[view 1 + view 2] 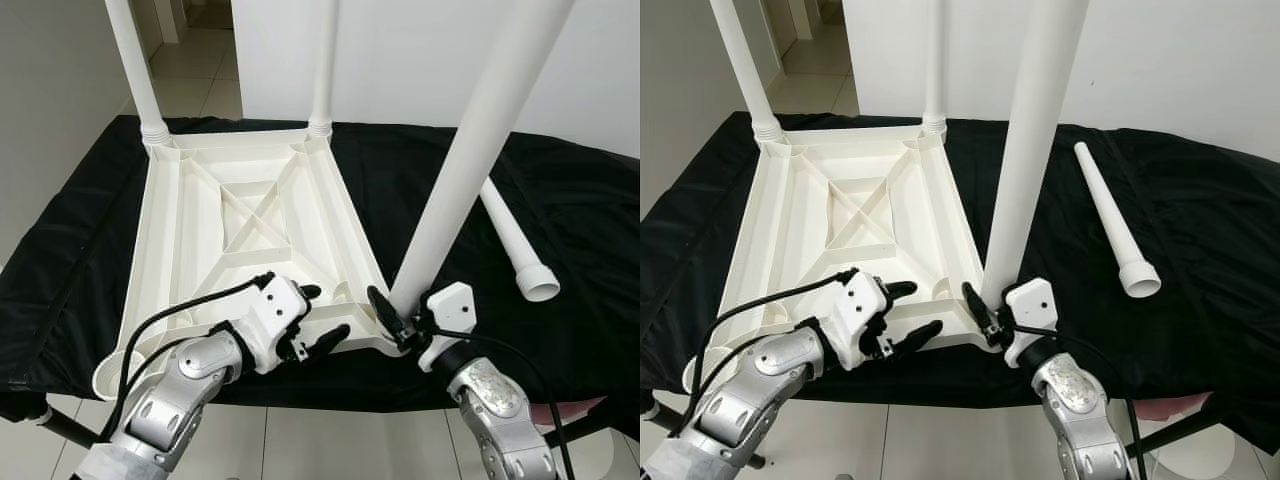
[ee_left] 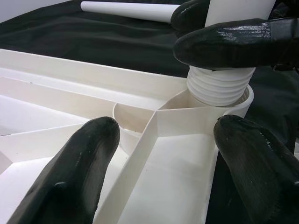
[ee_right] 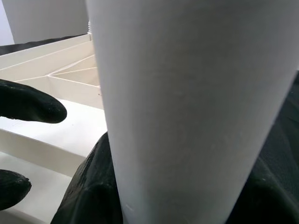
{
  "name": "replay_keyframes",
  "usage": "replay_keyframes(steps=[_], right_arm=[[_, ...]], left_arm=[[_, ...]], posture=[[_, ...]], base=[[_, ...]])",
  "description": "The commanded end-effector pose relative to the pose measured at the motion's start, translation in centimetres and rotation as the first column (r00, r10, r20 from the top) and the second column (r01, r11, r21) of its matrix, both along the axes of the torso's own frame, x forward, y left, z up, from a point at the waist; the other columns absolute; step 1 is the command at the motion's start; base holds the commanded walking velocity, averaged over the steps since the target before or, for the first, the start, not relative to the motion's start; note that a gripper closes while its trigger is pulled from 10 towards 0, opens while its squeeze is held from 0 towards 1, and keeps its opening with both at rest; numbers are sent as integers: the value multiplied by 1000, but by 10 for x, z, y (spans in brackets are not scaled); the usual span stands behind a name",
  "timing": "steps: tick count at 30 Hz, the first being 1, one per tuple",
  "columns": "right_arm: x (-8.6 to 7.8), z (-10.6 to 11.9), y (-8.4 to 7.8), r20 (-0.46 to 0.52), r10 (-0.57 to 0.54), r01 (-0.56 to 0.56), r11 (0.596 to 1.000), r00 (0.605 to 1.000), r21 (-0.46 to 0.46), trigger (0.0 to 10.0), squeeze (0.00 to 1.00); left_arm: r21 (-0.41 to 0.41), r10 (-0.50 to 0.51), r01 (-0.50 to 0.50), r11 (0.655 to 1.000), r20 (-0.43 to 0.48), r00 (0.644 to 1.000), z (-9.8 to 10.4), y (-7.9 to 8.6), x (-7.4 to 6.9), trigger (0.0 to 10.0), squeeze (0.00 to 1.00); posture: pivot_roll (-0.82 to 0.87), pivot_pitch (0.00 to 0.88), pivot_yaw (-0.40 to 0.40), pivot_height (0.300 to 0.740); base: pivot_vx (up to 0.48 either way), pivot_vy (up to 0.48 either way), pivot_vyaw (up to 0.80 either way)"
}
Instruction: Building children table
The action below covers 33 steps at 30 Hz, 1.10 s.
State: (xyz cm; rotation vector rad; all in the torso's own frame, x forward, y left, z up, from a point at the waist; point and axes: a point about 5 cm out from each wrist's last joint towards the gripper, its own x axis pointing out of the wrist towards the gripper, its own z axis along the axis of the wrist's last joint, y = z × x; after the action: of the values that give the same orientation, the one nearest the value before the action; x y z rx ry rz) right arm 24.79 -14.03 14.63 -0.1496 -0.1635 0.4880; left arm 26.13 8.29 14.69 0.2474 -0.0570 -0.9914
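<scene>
**Third leg at the near corner socket: keep it straight while it threads in**

At the right gripper (image 1: 392, 322), the fingers are closed around the base of a white leg (image 1: 470, 150), just above its ribbed thread. The leg's threaded end sits in the mouth of the corner socket (image 2: 219, 100) directly below the grip, on the upturned table top (image 1: 250, 215). Several thread rings show above the socket rim in the left wrist view, so by the look of it the leg is not fully seated.

Left gripper (image 1: 318, 318) is just beside the right one, fingers spread wide and holding nothing, straddling the rib of the frame that runs into that socket. Whether its fingers press on the plastic cannot be told.

Beyond both grippers, two legs already stand in the far corners. The loose fourth leg (image 1: 515, 245) lies on the black cloth (image 1: 580, 200) past the right gripper, well apart from it.

How to do this step well, as a judgement:
- The held leg leans away from upright; square it to the socket before turning, or the thread may cross.
- Grip is very low, so the long leg has leverage; use small turns and re-grip.
- Left gripper should bear down on the frame so the table top does not spin or slide on the cloth.
- Stop once the rings vanish into the rim.
</scene>
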Motion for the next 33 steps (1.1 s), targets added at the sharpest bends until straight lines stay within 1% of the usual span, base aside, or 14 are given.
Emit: replay_keyframes(steps=[1,10,13,20,25,33], right_arm=[[-4,-22,-9,-108,-21,18,999,994,-28,10000,0],[-6,-25,-12,-115,-19,15,999,993,-38,10000,0],[-10,-28,-11,-125,1,-7,999,992,-46,10000,0],[-11,-31,-9,-136,33,-39,998,990,-42,10000,0],[-9,-32,-7,-147,42,-46,999,988,-21,10000,0],[-3,-32,-9,-165,26,-25,1000,986,9,10000,0]], left_arm=[[20,-123,123,992,-34,992,-2,-4,-8,10000,0],[21,-127,127,992,-36,991,-1,-3,-9,10000,0],[22,-129,130,991,-38,991,-1,-3,-8,10000,0],[25,-129,130,991,-40,991,-1,-2,-8,10000,0],[25,-128,129,991,-40,991,-1,-2,-8,10000,0],[25,-129,130,991,-44,991,0,-1,-9,10000,0]], posture=[[47,101,-14,740],[47,102,-10,740],[49,101,-6,740],[51,101,-2,740],[52,101,-1,740],[57,103,-1,740]], base=[[0,0,0],[0,0,0],[0,0,0],[0,0,0],[0,0,0],[0,0,0]])
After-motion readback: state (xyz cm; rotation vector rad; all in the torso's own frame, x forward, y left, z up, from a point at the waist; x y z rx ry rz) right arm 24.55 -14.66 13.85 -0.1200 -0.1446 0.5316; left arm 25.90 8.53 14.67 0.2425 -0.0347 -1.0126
